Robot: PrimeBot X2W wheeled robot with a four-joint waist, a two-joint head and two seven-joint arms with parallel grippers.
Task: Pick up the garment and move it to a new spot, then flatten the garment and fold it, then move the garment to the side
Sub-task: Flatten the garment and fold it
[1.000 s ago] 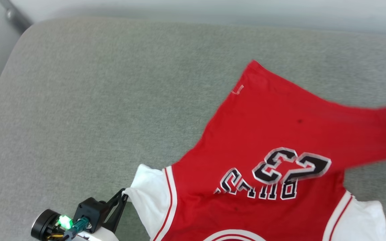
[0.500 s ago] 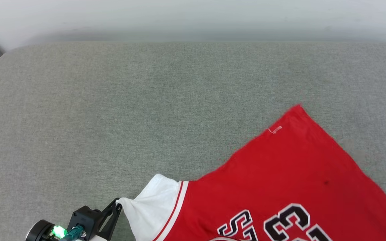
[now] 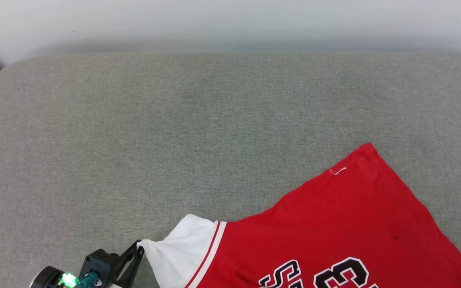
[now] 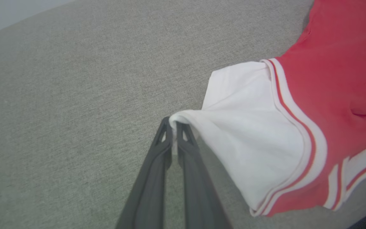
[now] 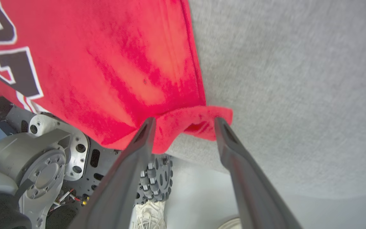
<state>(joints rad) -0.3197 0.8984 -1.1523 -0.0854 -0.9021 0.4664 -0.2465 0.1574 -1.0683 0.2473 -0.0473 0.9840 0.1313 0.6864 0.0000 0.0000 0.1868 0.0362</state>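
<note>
The garment (image 3: 334,232), a red shirt with white sleeves and black numbers, lies spread on the grey cushion (image 3: 174,140) at the lower right of the head view. My left gripper (image 3: 138,246) is shut on the tip of the white sleeve (image 4: 249,127), which is stretched taut toward the left gripper (image 4: 173,122). In the right wrist view my right gripper (image 5: 183,122) stands open at the cushion's edge. A folded red hem corner (image 5: 195,122) of the garment (image 5: 106,63) lies loose between its fingers.
The grey cushion stretches bare to the left and the far side, with a pale wall (image 3: 230,20) behind it. Below the cushion's edge the right wrist view shows the robot's metal base (image 5: 43,152), its wheel (image 5: 156,178) and a white shoe (image 5: 149,216).
The head camera has turned, so the whole picture shifted. The garment's right side, stretched out and raised a second ago, now lies flat. My left gripper keeps its hold on the sleeve.
</note>
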